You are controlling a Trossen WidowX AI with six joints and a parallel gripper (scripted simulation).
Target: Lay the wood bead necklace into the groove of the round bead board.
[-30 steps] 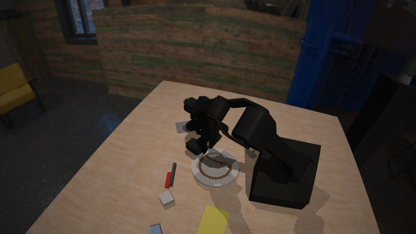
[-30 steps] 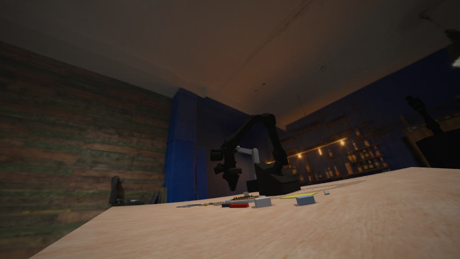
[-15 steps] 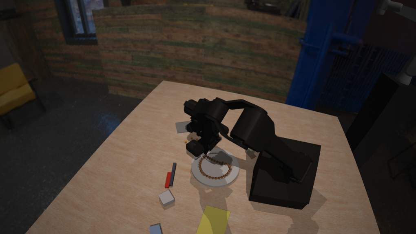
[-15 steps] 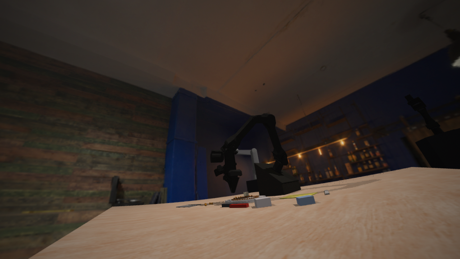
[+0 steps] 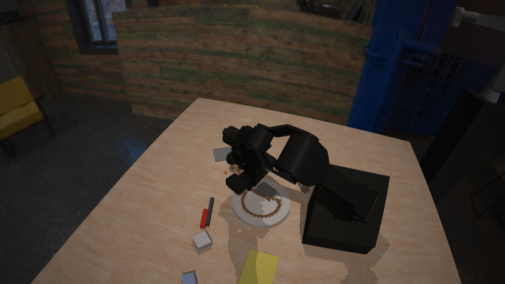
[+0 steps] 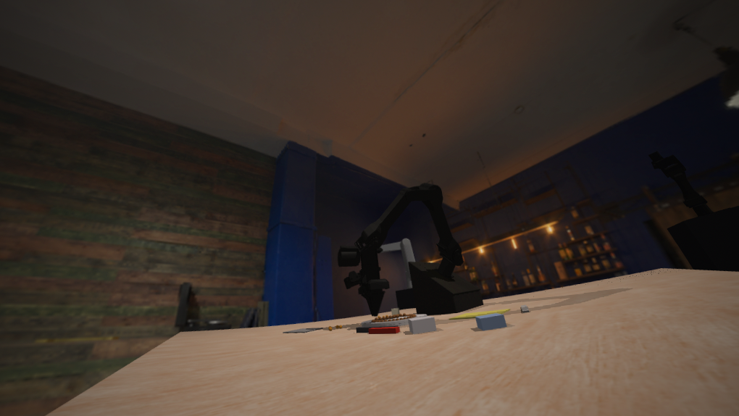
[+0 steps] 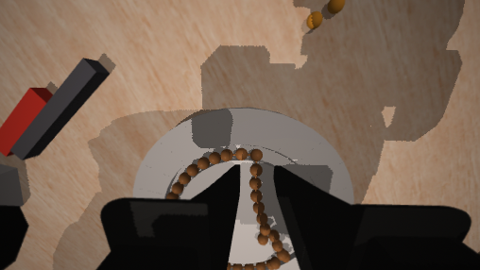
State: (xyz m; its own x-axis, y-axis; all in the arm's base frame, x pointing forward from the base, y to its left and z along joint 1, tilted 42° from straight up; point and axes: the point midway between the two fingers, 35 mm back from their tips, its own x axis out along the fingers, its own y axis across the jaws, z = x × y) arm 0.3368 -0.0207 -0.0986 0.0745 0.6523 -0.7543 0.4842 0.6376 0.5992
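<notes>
The brown bead necklace (image 5: 263,215) (image 6: 398,317) (image 7: 241,154) lies as a closed loop on the round pale board (image 5: 237,208) (image 7: 265,125). In the wrist view its left beads follow the groove's curve. The other strand turns sharply at the top and runs nearly straight across the board's inner disc, away from the bare groove arc at the right. Several beads bunch where that strand ends. My gripper (image 6: 374,314) (image 7: 257,171) is partly open above the board, its narrow gap over the straight strand. It holds nothing. In the top view its fingertips are hard to make out.
Loose orange beads (image 5: 225,172) (image 7: 315,20) lie beyond the board. A red block (image 5: 203,218) (image 7: 24,120), dark bar (image 5: 210,211) (image 7: 61,104), white block (image 5: 202,240) (image 6: 422,325), blue block (image 5: 188,277) (image 6: 490,322) and yellow sheet (image 5: 261,264) also lie around it.
</notes>
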